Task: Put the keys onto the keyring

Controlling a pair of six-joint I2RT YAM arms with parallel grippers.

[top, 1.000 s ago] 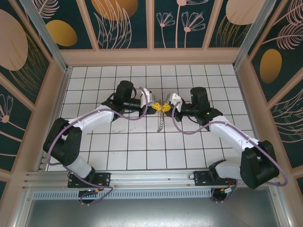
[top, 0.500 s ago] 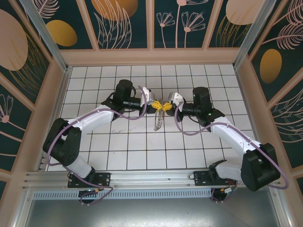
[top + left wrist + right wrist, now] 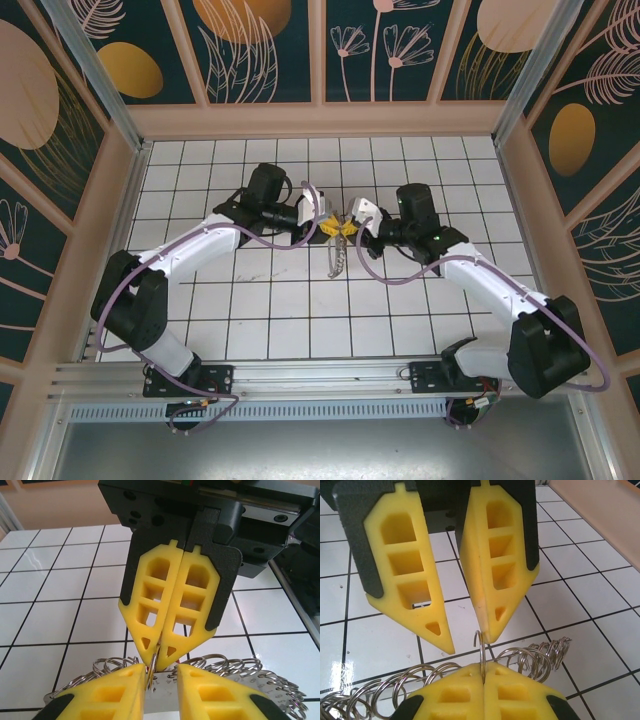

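Above the table's (image 3: pixel 250 330) far middle, the right gripper (image 3: pixel 484 666) is pinching the keyring (image 3: pixel 340 262) by its upright wire. Directly opposite, the left gripper (image 3: pixel 161 672) is sitting narrowly parted around that wire, the loop dangling below the 2.

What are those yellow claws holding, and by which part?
The right gripper pinches a thin silver metal ring by its rim, between its shut fingertips. The left gripper is open around that ring, not clamping it.
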